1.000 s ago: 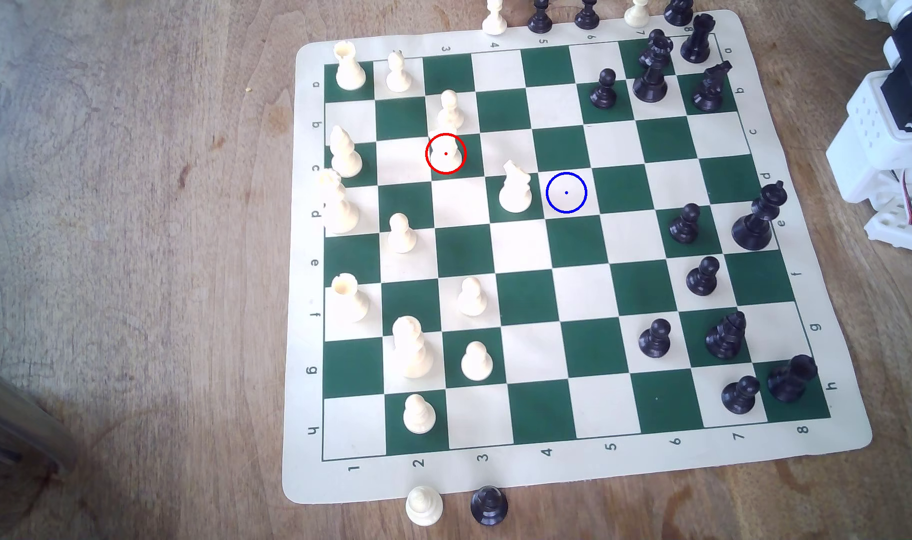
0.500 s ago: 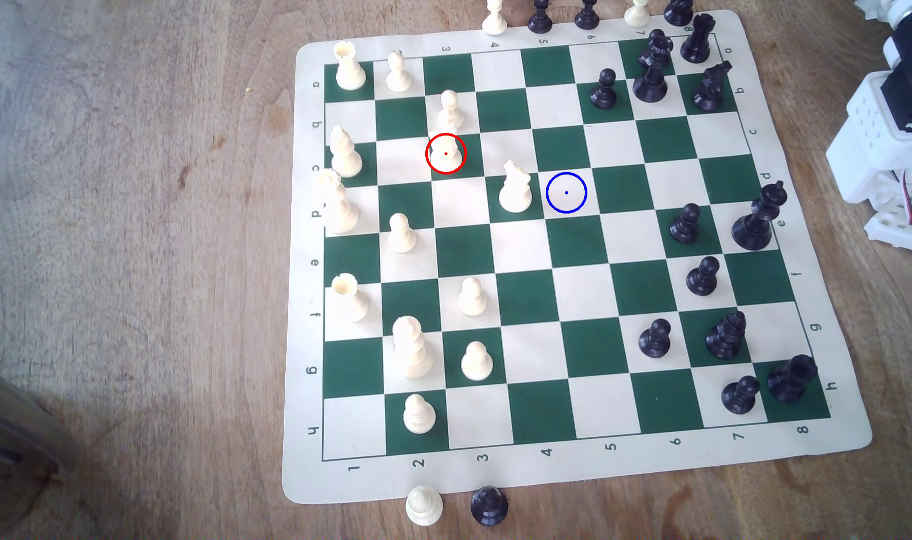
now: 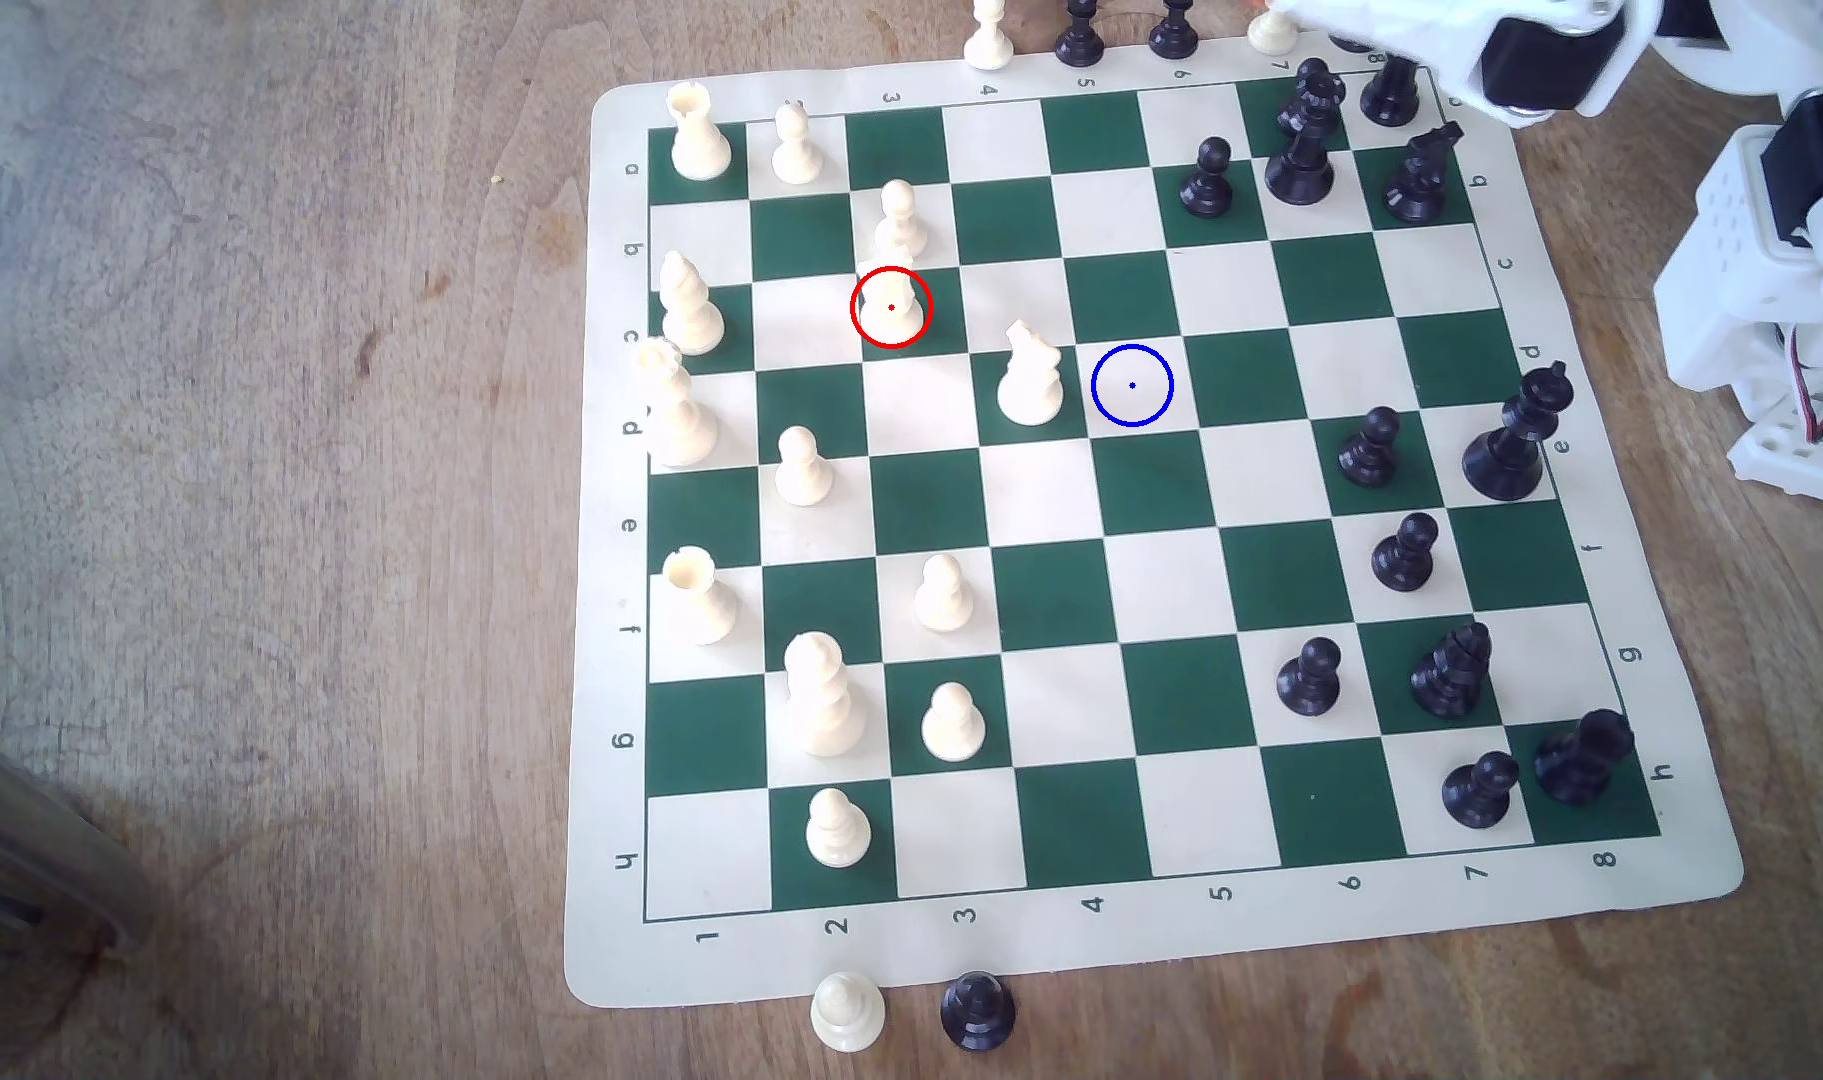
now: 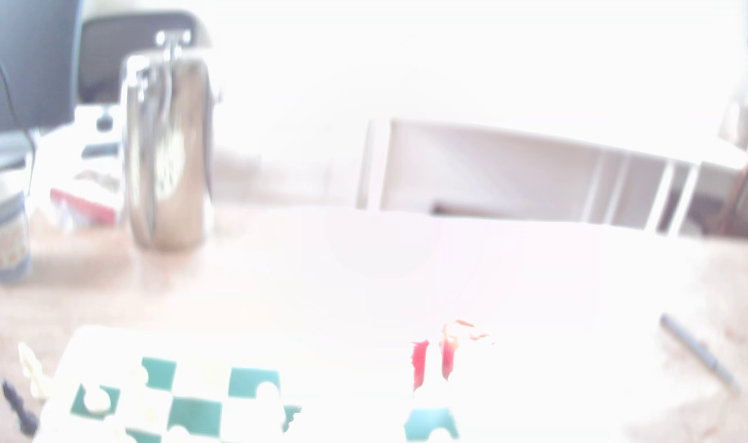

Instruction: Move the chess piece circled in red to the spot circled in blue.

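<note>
A green-and-cream chessboard mat (image 3: 1177, 935) lies on a wooden desk (image 3: 263, 519). The chess piece (image 3: 894, 303), a short cream pawn inside a red ring, stands upright on a green square in the board's upper middle. The spot (image 3: 1132, 385), a cream square ringed in blue, lies to its lower right in the exterior view, just past a taller cream knight (image 3: 1028, 376). The white robot arm (image 3: 1509, 52) enters at the exterior view's top right corner, well apart from the pawn, which lies down and to the left of it. Whether the claw is open or closed cannot be told; the wrist view is washed out.
</note>
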